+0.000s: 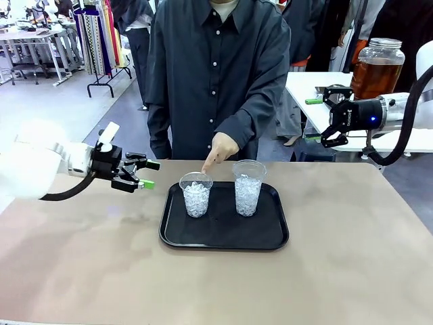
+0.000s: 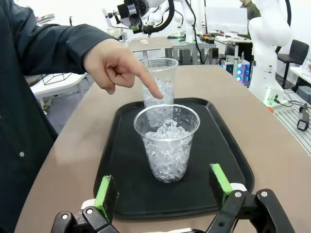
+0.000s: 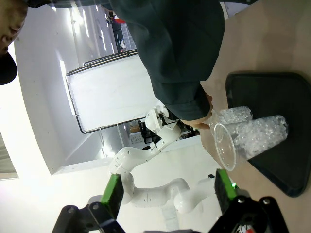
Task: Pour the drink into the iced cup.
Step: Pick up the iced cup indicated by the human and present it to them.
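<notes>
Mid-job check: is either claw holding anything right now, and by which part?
Nothing is held. The left claw and the right claw both stand open and empty, each off to its own side of the tray.

I see the tray (image 1: 270, 238) as smooth black plastic with a soft gloss along its rim. On the tray, the shorter cup (image 1: 196, 196) and the taller cup (image 1: 248, 189) are thin clear plastic, and the ice inside glitters. Under the tray, the table (image 1: 352, 271) has a matt, smooth beige top. Behind the tray, the person's shirt (image 1: 216, 68) is dark matt cloth. Far right of the tray, the jar (image 1: 376, 71) is glossy clear glass with a metal lid (image 1: 385, 42).
</notes>
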Robot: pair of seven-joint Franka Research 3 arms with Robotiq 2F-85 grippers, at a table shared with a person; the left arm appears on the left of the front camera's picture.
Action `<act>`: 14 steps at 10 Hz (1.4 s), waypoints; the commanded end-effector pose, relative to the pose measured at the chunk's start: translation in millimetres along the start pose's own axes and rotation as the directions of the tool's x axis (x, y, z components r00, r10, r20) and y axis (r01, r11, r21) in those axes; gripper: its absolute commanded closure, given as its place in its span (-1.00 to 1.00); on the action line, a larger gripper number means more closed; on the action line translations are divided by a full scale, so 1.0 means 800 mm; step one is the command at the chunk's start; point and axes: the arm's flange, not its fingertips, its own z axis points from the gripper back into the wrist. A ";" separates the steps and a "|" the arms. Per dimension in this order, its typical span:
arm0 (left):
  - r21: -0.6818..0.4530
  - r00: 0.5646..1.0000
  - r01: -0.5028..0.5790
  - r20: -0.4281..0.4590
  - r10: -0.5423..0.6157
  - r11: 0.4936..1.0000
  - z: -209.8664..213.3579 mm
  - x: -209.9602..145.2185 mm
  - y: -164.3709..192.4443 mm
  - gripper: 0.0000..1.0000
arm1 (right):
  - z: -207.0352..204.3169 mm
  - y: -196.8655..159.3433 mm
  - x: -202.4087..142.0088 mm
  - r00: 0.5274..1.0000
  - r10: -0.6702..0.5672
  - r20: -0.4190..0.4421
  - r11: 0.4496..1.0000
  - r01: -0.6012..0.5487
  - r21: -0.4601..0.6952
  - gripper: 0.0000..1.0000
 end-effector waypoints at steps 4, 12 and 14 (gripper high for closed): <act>0.005 1.000 -0.021 -0.017 0.021 1.000 -0.035 -0.016 0.022 -1.00 | 0.001 0.002 0.000 1.000 0.002 0.001 1.000 -0.002 0.000 -1.00; -0.038 0.998 -0.059 -0.020 0.058 0.998 -0.086 -0.031 0.030 -1.00 | 0.001 0.002 0.000 1.000 0.002 0.001 1.000 -0.002 0.000 -1.00; -0.059 0.998 -0.063 -0.020 0.062 0.996 -0.094 -0.029 0.026 -1.00 | 0.001 0.002 0.000 1.000 0.002 0.001 1.000 -0.002 0.000 -1.00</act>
